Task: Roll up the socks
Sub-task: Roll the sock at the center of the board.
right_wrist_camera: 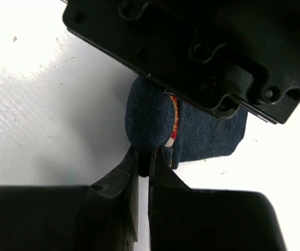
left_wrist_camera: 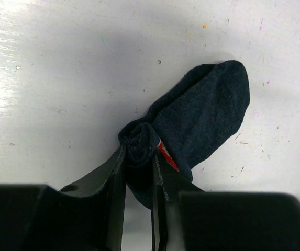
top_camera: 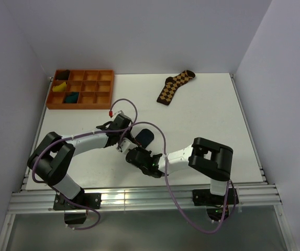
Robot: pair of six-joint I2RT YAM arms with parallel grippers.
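Observation:
A dark teal sock (top_camera: pixel 145 137) lies on the white table between the two arms, its rounded toe end (left_wrist_camera: pixel 207 107) lying flat. My left gripper (left_wrist_camera: pixel 139 152) is shut on the sock's rolled end (left_wrist_camera: pixel 139 140), with a red patch edge (left_wrist_camera: pixel 166 155) showing beside the right finger. From the opposite side my right gripper (right_wrist_camera: pixel 151 158) is shut on the sock's near folded edge (right_wrist_camera: pixel 148 123), where a red, white and orange patch (right_wrist_camera: pixel 173 123) peeks out. In the top view the left gripper (top_camera: pixel 124 140) and right gripper (top_camera: pixel 138 155) meet over the sock.
An orange compartment tray (top_camera: pixel 51 102) stands at the back left, holding a yellow bundle (top_camera: pixel 60 87), a dark item (top_camera: pixel 62 76) and a teal bundle (top_camera: pixel 72 97). A brown argyle sock (top_camera: pixel 175 86) lies at the back middle. The left gripper's black body (right_wrist_camera: pixel 191 47) hangs close above the right fingers.

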